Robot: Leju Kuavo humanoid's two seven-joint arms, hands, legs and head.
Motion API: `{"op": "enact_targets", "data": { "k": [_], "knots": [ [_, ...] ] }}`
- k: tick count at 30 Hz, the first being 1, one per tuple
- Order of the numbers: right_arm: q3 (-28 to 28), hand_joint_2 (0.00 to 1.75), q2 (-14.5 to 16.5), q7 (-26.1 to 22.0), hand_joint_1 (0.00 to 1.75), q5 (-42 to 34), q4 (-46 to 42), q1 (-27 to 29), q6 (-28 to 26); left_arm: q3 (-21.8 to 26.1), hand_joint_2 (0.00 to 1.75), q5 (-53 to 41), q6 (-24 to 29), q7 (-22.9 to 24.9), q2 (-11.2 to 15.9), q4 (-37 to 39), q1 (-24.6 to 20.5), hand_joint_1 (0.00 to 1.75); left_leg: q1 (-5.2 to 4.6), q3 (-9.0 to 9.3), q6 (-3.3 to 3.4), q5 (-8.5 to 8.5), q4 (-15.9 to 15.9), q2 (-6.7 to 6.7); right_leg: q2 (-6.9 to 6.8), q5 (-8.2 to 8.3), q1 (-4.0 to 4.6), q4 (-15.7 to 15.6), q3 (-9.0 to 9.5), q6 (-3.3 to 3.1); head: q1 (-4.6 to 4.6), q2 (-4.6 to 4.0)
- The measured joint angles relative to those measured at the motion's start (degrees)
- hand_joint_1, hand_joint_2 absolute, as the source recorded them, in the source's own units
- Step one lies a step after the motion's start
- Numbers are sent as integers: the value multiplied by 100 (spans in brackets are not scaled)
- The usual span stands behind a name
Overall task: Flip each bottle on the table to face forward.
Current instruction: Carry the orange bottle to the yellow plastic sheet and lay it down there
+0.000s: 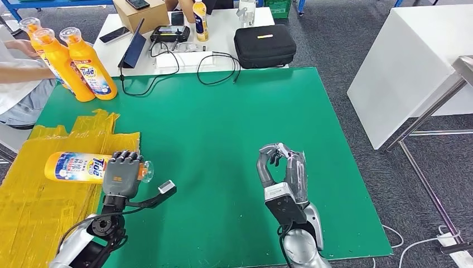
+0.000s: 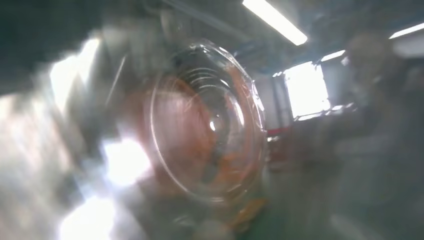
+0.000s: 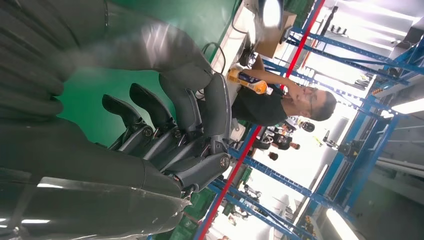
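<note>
Green matting covers the table (image 1: 223, 145) in the head view, with crumpled yellow sheeting (image 1: 39, 184) spread over its near left corner. An orange detergent bottle (image 1: 75, 167) is held on its side above that sheeting, its clear cap end pointing right. The left hand (image 1: 122, 174) wraps over the bottle's neck end, grasping it, fingers draped across the top. Well to the right, the right hand (image 1: 283, 167) is raised above the mat with its fingers curled in on nothing, well apart from any bottle. At the far left corner three more orange bottles (image 1: 83, 64) stand upright close together, and a person's arm (image 1: 19, 72) reaches in beside them. Beyond the mat, a white table carries a black case (image 1: 264, 46), cables, a tablet and another small bottle.

In the left wrist view, heavily blurred, the clear cap (image 2: 207, 125) of the held bottle fills the middle, orange showing behind it; the fingers cannot be made out.

In the right wrist view, the right hand's dark fingers (image 3: 170, 125) bend inward, holding nothing, above green mat. Far off, a person sits behind an orange bottle (image 3: 247, 81).
</note>
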Motion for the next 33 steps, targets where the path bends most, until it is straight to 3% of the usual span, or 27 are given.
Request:
{"op": "enact_targets", "data": {
  "k": [8, 14, 17, 18, 22, 23, 25, 27, 29, 33],
  "knots": [
    [28, 175, -14, -3, 175, -5, 132, -60, -2, 498, 175, -2, 21, -8, 5, 764, -113, 175, 1, 0, -1, 1, 0, -1, -1, 0, 1, 1, 0, 0, 1, 1],
    [82, 175, -47, -3, 175, -17, 211, -107, -2, 430, 175, -2, 23, 779, 160, 1388, -280, 175, 1, 0, -2, 0, 0, 0, 0, 0, 1, 1, -1, -1, 1, 0],
    [119, 175, -63, -2, 175, -22, 256, -133, -2, 434, 175, 4, 38, 884, 302, 1703, -393, 175, 3, 0, -2, 0, -1, -1, -1, -1, 2, 1, 0, -1, 1, 1],
    [130, 175, -67, -3, 175, -22, 272, -139, -2, 451, 175, 17, 42, 879, 343, 1786, -429, 158, 3, 1, -2, 0, -1, -1, -1, -1, 2, 1, 1, -1, 1, 1],
    [160, 175, -88, -3, 175, -27, 328, -145, -2, 677, 175, 352, 54, 495, 440, 1980, -499, 31, 3, 2, -2, 0, -2, -1, 0, -1, 2, 1, 1, -1, 1, 0],
    [162, 175, -92, -3, 174, -31, 339, -145, -2, 796, 175, 510, 58, 307, 445, 1990, -501, 21, 3, 2, -2, 0, -2, -1, 0, -1, 2, 1, 1, -1, 2, 1],
    [166, 175, -96, -3, 152, -39, 355, -145, -2, 1047, 175, 750, 66, 4, 448, 1994, -502, 0, 2, 3, -2, 0, -2, 0, 0, -1, 1, 1, 2, -2, 3, 1],
    [168, 175, -102, -2, 67, -46, 365, -145, -2, 1260, 175, 842, 70, -207, 439, 2001, -505, 0, 2, 4, -3, 0, -2, 2, 1, -1, 1, 1, 2, -2, 3, 1],
    [169, 175, -106, -2, 1, -52, 371, -145, -4, 1459, 175, 874, 70, -389, 410, 2010, -506, 0, 2, 4, -3, 0, -2, 3, 2, -1, 1, 1, 2, -2, 3, 1],
    [170, 175, -107, -2, 0, -60, 373, -145, -8, 1828, 175, 897, 70, -606, 305, 2013, -501, 0, 2, 5, -3, 0, -1, 3, 3, -1, 1, 1, 2, -2, 2, 1]
  ]
}}
